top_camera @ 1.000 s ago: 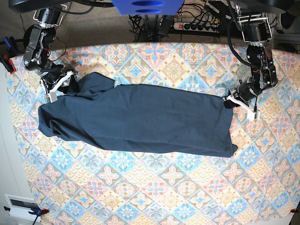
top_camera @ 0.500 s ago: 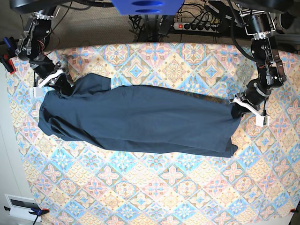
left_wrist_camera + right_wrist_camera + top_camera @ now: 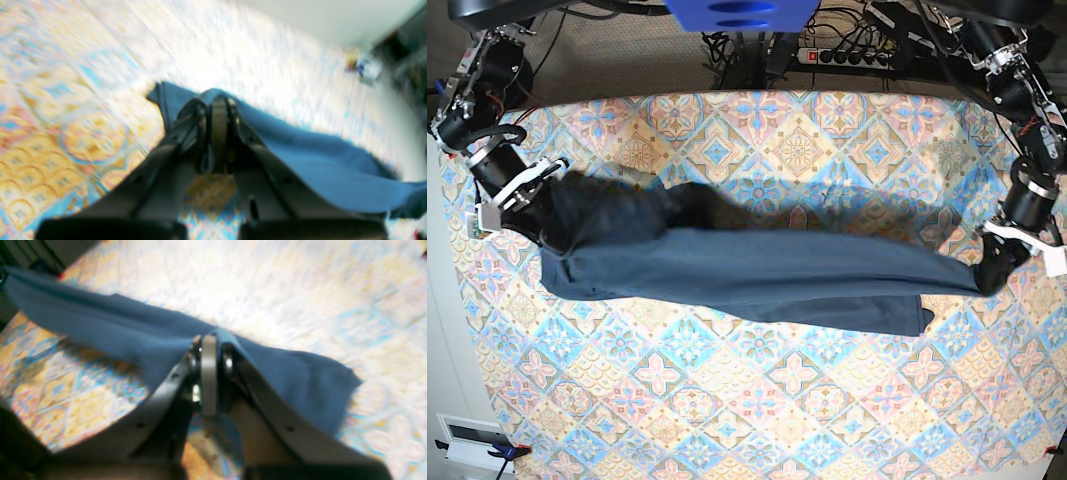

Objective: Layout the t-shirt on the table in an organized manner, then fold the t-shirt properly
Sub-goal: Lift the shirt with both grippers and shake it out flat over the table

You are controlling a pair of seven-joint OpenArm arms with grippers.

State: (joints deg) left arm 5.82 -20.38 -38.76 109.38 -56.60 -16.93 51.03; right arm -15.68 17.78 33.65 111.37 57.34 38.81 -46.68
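Shirt [image 3: 757, 275], dark navy, hangs stretched in a long band betw. the two arms, lifted off the table [image 3: 757, 400] along its far side, w/ the near edge sagging onto the patterned cloth around the middle. In the base view the right gripper [image 3: 527, 205] is near the table's left edge, clamped on a bunched end of the shirt; the cloth there looks crumpled and blurred. Left gripper [image 3: 992, 265] is near the right edge, pinching the other end, which narrows to a point at the jaws. A loose corner droops just below that end. Cables and a power strip [image 3: 852, 55] sit beyond the far edge.

Left wrist view, v. blurred: left gripper [image 3: 218, 103] has its jaws squeezed together on a fold of the shirt [image 3: 317, 166], which runs off to the right, raised over the table [image 3: 66, 133].

Right wrist view, also soft: right gripper [image 3: 210, 343] is clenched on the shirt [image 3: 116, 330], cloth wrapping over both jaw tips. Fabric spreads left in a taut sheet and right in a shorter flap w/ a ragged-looking edge, table [image 3: 66, 390] showing under it.
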